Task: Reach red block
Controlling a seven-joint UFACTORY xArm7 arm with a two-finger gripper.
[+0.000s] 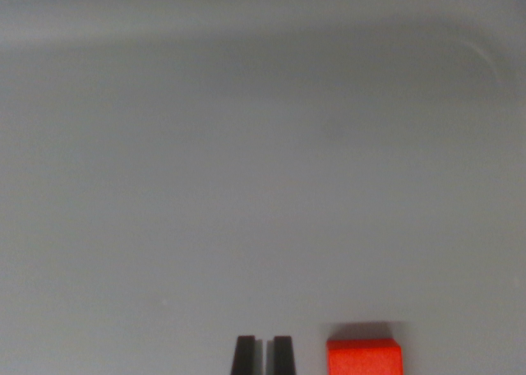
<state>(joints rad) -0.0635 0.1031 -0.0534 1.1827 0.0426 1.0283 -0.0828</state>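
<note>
Here the wrist view looks down on a plain grey counter point(263, 186) that fills nearly the whole picture. At the bottom edge, at the centre, the two dark fingertips of the pincer point(263, 355) poke up into view. They stand close together, with only a thin sliver of grey showing between them, and nothing is held there. The red block point(365, 358) sits on the counter just beside the pincer, toward the wrist view's right, with a clear strip of grey separating it from the nearer fingertip point(283, 355). Only the block's upper part shows, since the bottom edge of the picture cuts it off. Its top edge lies roughly level with the tips of the fingers, and a soft shadow falls on the counter just above it. A faint curved mark shows near the upper right corner; what it is cannot be told.
</note>
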